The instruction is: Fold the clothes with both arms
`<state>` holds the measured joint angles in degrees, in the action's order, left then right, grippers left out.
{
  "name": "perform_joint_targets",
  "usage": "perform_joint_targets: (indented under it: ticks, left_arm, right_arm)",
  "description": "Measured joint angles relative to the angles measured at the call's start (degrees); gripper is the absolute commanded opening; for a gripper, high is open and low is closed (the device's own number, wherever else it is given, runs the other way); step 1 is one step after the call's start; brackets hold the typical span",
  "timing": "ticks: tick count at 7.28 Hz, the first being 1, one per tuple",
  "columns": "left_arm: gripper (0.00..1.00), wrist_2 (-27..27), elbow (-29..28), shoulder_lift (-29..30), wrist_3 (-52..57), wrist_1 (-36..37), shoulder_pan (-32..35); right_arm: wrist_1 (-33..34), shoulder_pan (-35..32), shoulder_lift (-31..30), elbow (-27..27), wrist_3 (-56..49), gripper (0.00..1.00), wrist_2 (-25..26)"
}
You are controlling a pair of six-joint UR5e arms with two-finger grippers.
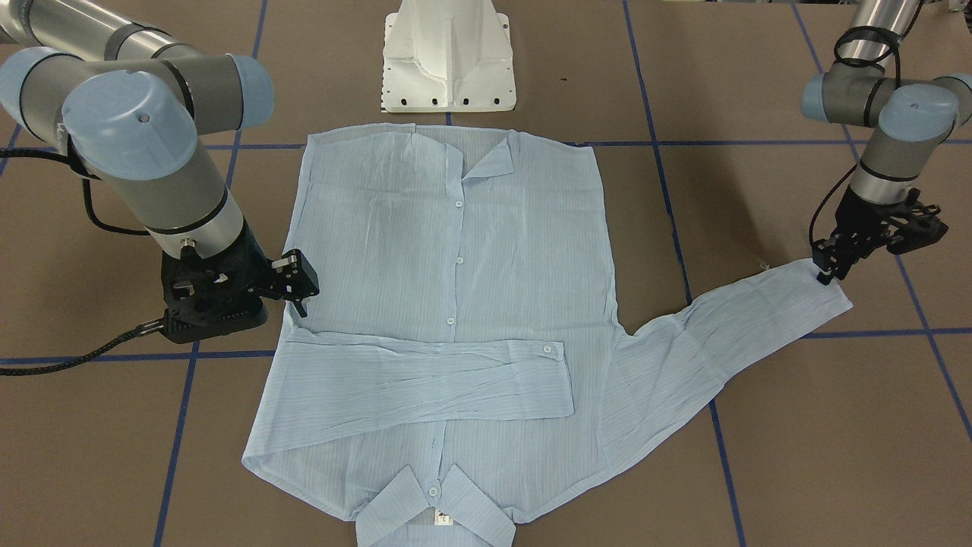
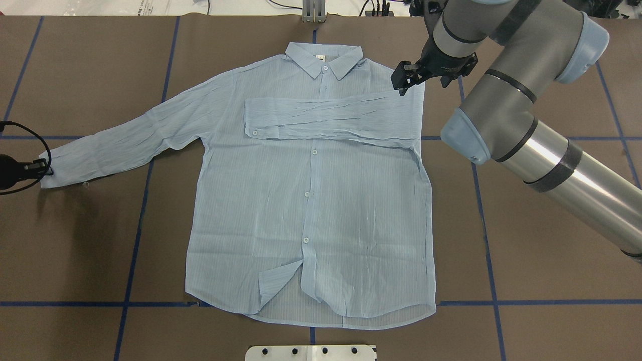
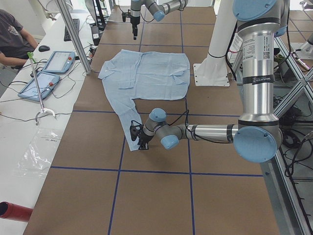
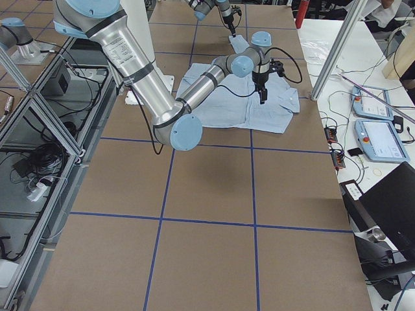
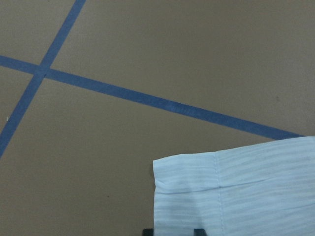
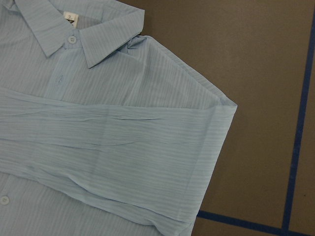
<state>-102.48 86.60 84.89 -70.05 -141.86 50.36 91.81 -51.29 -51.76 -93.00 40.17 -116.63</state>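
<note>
The light blue shirt [image 2: 311, 200] lies flat and buttoned, collar [image 2: 323, 57] on the far side from me. One sleeve [image 2: 331, 118] is folded across the chest; the other sleeve [image 2: 125, 140] stretches out to my left. My left gripper [image 2: 44, 168] sits low at that sleeve's cuff [image 5: 236, 191], jaws a little apart, with the cuff's edge between the fingertips [image 5: 147, 231]. It also shows in the front view [image 1: 824, 273]. My right gripper [image 2: 404, 80] hovers open and empty over the shoulder at the folded sleeve's root [image 6: 211, 118], and also shows in the front view [image 1: 300, 292].
The white pedestal base [image 1: 448, 61] stands at the shirt's hem side. Blue tape lines [image 2: 135, 225] cross the brown table. My right arm's elbow [image 2: 501, 100] hangs over the table to the right of the shirt. A side bench with tablets [image 3: 46, 73] and a seated person lies beyond the far edge.
</note>
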Motion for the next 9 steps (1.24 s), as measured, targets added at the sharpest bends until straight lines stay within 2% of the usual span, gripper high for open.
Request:
perform_joint_targets:
  ticks: [2,5,9]
  left_arm:
    - [0.31,0.0,0.04,-0.05,0.0,0.0,0.02]
    - [0.36,0.0,0.15,-0.1,0.0,0.0,0.08]
    - [0.36,0.08,0.02,-0.21,0.0,0.0,0.09]
  right_arm:
    - [0.03,-0.01,0.0,-0.05,0.0,1.0,0.02]
    - [0.03,-0.02,0.0,-0.06,-0.01,1.0,0.08]
    - [0.03,-0.04,0.0,-0.14,0.12,1.0,0.03]
